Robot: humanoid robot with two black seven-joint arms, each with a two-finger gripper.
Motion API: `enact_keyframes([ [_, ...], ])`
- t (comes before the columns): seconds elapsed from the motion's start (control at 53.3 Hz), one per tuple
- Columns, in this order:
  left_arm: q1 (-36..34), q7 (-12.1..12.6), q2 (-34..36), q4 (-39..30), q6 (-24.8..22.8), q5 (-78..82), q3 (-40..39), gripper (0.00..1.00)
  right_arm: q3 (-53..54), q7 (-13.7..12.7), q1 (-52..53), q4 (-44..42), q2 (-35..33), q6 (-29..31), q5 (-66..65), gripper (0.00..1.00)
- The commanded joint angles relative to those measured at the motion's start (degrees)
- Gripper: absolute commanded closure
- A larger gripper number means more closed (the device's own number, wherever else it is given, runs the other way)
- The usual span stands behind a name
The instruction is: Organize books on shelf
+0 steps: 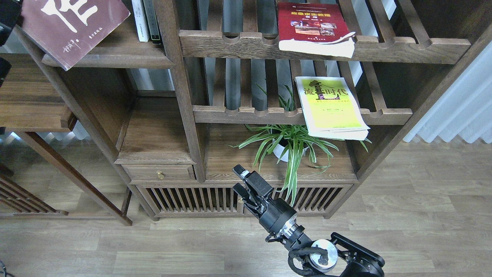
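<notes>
At far left, the maroon book (73, 23) is held up tilted in front of the shelf (115, 59), one corner hanging past the rounded front edge and its top cut off by the frame; a dark shape at the upper left edge touching it is the left gripper (8, 17) holding the book, but too little shows to tell how its fingers stand. Beside it two thin upright books (146, 19) stand near the front of the shelf. Lower and toward the middle, the right gripper (240, 179) hangs in front of the cabinet, fingers apart with a clear gap and nothing between them, well apart from every book. Behind it a plant (288, 142) in a white pot spreads its leaves. To the right, the yellow-green book (330, 105) rests flat on the lower slatted rack (246, 114), overhanging the notched rail toward me; above it the red book (311, 25) lies on the upper rack (403, 48), its curled page block jutting over the rail. All three look like floppy paperbacks, light but likely to sag and fan open if pinched at a loose corner; the overhanging edge near the spine seems the soundest hold, and glossy covers may slip. The spines cannot be made out from here, and the racks' far ends are hidden.
</notes>
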Motion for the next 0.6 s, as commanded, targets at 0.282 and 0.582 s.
enact_keyframes([
  [0.282, -4.6, -8.53, -2.27, 0.97, 5.66, 12.65, 1.29, 1.0, -0.89, 0.01, 0.0, 0.29, 0.0, 0.0, -0.12, 0.02],
  [0.582, -10.93, -15.13, -4.56, 6.94, 11.56, 20.66, 5.07, 1.0, -1.25, 0.01, -0.09, 0.99, 0.0, 0.0, -0.12, 0.02],
])
